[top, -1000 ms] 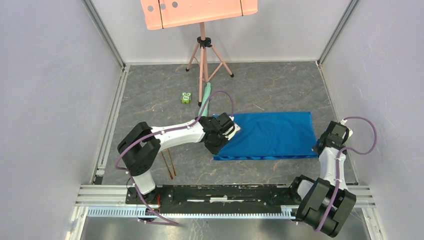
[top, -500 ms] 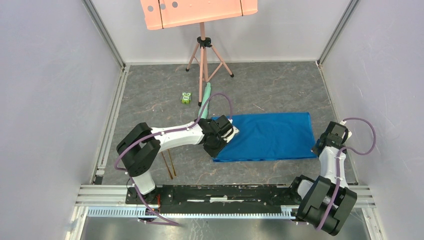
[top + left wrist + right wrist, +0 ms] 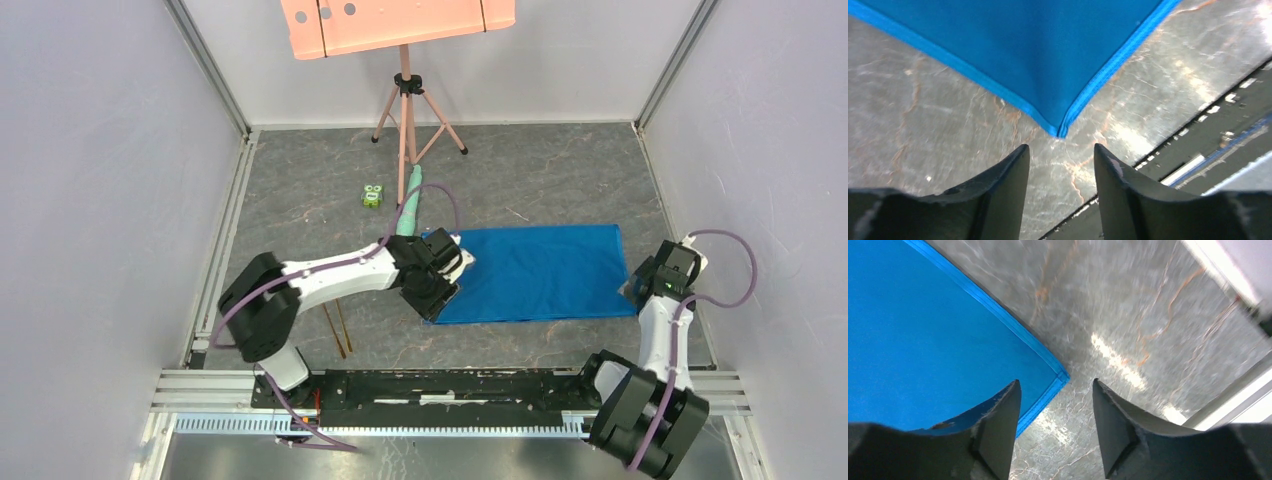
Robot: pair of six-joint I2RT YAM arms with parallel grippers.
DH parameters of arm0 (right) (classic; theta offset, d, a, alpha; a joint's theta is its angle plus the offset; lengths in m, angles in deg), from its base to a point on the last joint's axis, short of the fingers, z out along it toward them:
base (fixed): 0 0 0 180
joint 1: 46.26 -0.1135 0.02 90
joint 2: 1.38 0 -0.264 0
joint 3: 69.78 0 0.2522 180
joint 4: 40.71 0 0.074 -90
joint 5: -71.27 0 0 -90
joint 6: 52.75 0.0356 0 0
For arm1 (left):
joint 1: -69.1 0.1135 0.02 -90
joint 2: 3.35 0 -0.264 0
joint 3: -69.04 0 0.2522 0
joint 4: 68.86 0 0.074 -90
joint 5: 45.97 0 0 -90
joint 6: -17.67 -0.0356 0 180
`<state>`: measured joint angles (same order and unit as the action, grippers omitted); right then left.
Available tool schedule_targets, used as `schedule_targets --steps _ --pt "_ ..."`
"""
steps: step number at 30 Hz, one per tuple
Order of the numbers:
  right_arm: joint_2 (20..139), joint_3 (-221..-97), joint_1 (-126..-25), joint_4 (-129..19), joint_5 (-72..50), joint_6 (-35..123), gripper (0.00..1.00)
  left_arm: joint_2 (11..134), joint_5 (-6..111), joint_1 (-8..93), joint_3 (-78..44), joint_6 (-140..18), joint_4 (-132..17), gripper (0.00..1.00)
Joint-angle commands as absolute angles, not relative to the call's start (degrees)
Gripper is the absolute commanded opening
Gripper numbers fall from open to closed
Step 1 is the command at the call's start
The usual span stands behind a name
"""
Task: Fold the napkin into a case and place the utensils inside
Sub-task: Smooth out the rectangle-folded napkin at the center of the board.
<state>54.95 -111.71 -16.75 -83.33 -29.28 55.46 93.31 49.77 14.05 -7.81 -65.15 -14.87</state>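
The napkin (image 3: 535, 272) is a bright blue cloth lying flat as a long rectangle on the grey table. My left gripper (image 3: 440, 303) hovers at its near left corner, open, with nothing between the fingers. In the left wrist view that gripper (image 3: 1060, 150) has the napkin (image 3: 1023, 50) corner just ahead of its tips. At the near right corner my right gripper (image 3: 637, 297) is also open and empty. The right wrist view shows that gripper (image 3: 1055, 385) with the napkin (image 3: 923, 340) edge by its left finger. The gold utensils (image 3: 336, 328) lie side by side left of the napkin, under the left arm.
A pale green tube (image 3: 410, 195) and a small green toy (image 3: 373, 197) lie behind the left arm. Further back, a pink tripod (image 3: 405, 110) carries a pink board (image 3: 400, 20). Walls enclose the left, right and back sides. A metal rail (image 3: 450, 385) runs along the near edge.
Both grippers have opened and let go of the napkin's near corners, and the cloth now lies flat. The left arm's elbow has swung a little left.
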Motion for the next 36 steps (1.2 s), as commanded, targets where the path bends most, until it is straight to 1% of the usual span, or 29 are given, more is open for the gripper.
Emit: schedule_targets --steps 1,2,3,4,7,9,10,14,16,19,22,25,28,32,36 --pt "49.17 -118.61 -19.92 -82.06 -28.38 51.77 0.68 82.14 47.83 15.78 -9.4 -60.42 -13.13 0.61" --pt "50.21 -119.72 -22.08 -80.96 -28.02 50.99 0.74 81.87 47.49 16.71 -10.14 -59.54 -13.85 0.68" --pt "51.61 -120.62 -23.55 -79.36 -26.14 50.19 0.78 82.21 47.5 17.59 -10.79 -58.77 -15.4 0.71" --pt "53.77 -121.41 -25.07 -76.55 -22.06 49.57 0.81 82.99 48.42 18.38 -11.44 -57.72 -16.83 0.71" --pt "63.22 -125.07 -28.65 -70.11 -10.91 49.2 0.88 87.58 49.57 20.44 -14.56 -54.05 -22.48 0.72" --pt "71.09 -127.6 -28.77 -64.43 -1.08 50.11 0.9 91.45 49.33 21.21 -16.53 -52.46 -26.72 0.71" --pt "74.2 -128.51 -28.69 -62.21 1.65 50.47 0.9 93.02 48.0 21.64 -17.22 -51.63 -29.52 0.71" --pt "85.76 -132.42 -28.55 -58.16 6.37 49.96 0.88 99.44 44.23 24.05 -18.61 -50.61 -37.47 0.69" --pt "89.62 -134.29 -28.6 -59.11 6.19 49.29 0.86 102.15 41.91 25.15 -19.37 -50.2 -38.65 0.69" --pt "91.84 -133.97 -28.46 -57.4 5.07 48.59 0.86 103.91 37.95 26.36 -19.16 -50.15 -41.09 0.68" --pt "93.69 -134.26 -27.87 -56.55 3.33 48.4 0.87 105.06 36.22 27.07 -17.92 -50.52 -44.17 0.69" --pt "95.85 -135.14 -26.44 -58.14 0.54 47.43 0.87 107.78 35.38 28.04 -17.29 -48.77 -43.35 0.69" --pt "96.37 -134.65 -25.69 -58.05 -2.85 46.22 0.88 109.94 32.82 28.45 -16.22 -48.88 -43.47 0.69" --pt "97.58 -137.28 -26.85 -61.08 -4.47 44.73 0.87 110.63 31.26 28.4 -17.92 -50.94 -40.44 0.69" --pt "93.92 -139.84 -28.92 -66.83 -6.55 44.3 0.88 107.12 32.44 26.92 -20.04 -53.33 -37.4 0.69"
